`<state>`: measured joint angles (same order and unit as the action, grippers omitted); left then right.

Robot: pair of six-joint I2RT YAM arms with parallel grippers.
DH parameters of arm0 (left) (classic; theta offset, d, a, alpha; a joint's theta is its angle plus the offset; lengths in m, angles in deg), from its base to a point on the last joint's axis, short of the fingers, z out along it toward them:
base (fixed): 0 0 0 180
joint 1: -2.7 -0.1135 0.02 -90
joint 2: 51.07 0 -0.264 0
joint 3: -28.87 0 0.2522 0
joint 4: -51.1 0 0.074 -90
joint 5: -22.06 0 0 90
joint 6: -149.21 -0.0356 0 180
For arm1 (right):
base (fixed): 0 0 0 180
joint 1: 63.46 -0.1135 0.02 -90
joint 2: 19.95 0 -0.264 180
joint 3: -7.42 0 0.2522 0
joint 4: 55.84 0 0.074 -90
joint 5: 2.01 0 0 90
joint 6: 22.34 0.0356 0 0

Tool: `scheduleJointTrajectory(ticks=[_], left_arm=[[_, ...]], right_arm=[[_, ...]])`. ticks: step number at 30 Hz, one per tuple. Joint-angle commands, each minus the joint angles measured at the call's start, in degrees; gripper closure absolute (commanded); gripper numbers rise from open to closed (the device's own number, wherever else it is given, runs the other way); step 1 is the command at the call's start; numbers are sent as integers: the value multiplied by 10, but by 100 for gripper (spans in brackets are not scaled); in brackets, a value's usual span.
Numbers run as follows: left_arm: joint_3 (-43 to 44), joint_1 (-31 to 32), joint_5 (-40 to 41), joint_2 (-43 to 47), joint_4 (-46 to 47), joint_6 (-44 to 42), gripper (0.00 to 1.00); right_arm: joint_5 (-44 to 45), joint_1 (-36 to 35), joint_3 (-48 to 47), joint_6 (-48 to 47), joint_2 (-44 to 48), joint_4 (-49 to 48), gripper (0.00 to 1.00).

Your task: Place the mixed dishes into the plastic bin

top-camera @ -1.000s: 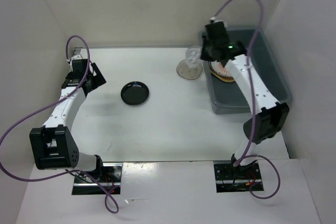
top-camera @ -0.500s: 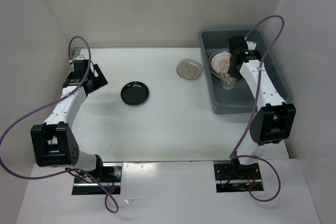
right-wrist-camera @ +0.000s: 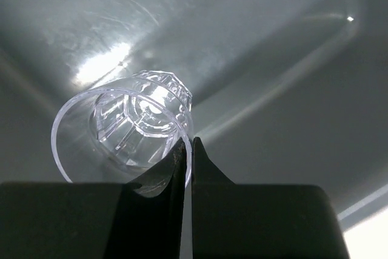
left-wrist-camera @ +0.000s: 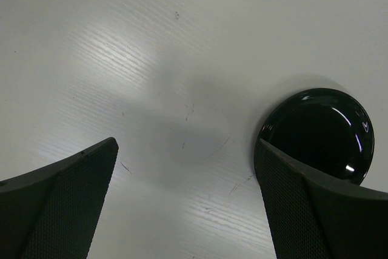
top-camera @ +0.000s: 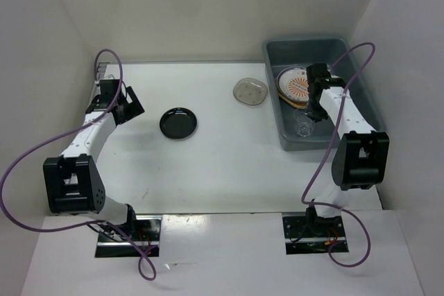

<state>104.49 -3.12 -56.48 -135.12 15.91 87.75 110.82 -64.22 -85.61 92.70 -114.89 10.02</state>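
Clear glass cup [right-wrist-camera: 130, 125]: hanging mouth-up in the near end of the plastic bin [top-camera: 361, 95], directly under my right fingers [right-wrist-camera: 187, 144], which are pinching its rim. Small black dish [left-wrist-camera: 315, 134]: lying on the tabletop [top-camera: 229, 157], right of my left fingers [left-wrist-camera: 185, 145], which are gaping empty.

Glossy black dish [left-wrist-camera: 314, 134], faceted clear glass cup [right-wrist-camera: 133, 119], smooth grey plastic bin [right-wrist-camera: 273, 47] (faintly scratched), matt white table [left-wrist-camera: 121, 47]

In grey bin [top-camera: 305, 41], clear cup [top-camera: 303, 127] and sunburst plate [top-camera: 296, 84]; outside, black dish [top-camera: 178, 123] and smoky dish [top-camera: 250, 91].
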Motion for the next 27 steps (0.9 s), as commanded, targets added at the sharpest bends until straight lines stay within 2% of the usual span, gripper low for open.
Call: scheduleJointTrajectory(ticks=[1, 3, 5, 10, 13, 17, 18, 22, 24, 27], left_arm=[[4, -2, -7, -2, 18, -9, 0], [4, -2, -7, -2, 18, -9, 0], [4, -2, -7, -2, 18, -9, 0], [4, -2, -7, -8, 18, -9, 0], [4, -2, -7, -8, 18, -9, 0], [4, -2, -7, -8, 18, -9, 0], [4, -2, -12, -8, 18, -9, 0], [4, -2, -18, -8, 24, -9, 0], [4, -2, -23, -8, 24, -9, 0], [-2, -2, -29, -2, 24, -9, 0]], right_arm=[[-10, -1, -2, 10, -4, -48, 96], [-5, -1, -2, 15, -4, -53, 92], [4, -1, -7, 15, -4, -53, 83], [25, -1, -13, 15, -4, -42, 76], [37, -1, -30, 21, -4, -23, 63], [38, -1, -77, 32, 43, -4, 57], [26, -1, -85, 24, 60, -12, 53], [-66, -60, -144, 13, 109, -45, 45], [-101, -92, -164, 19, 109, -60, 44], [-112, -163, -182, 19, 60, -83, 43]])
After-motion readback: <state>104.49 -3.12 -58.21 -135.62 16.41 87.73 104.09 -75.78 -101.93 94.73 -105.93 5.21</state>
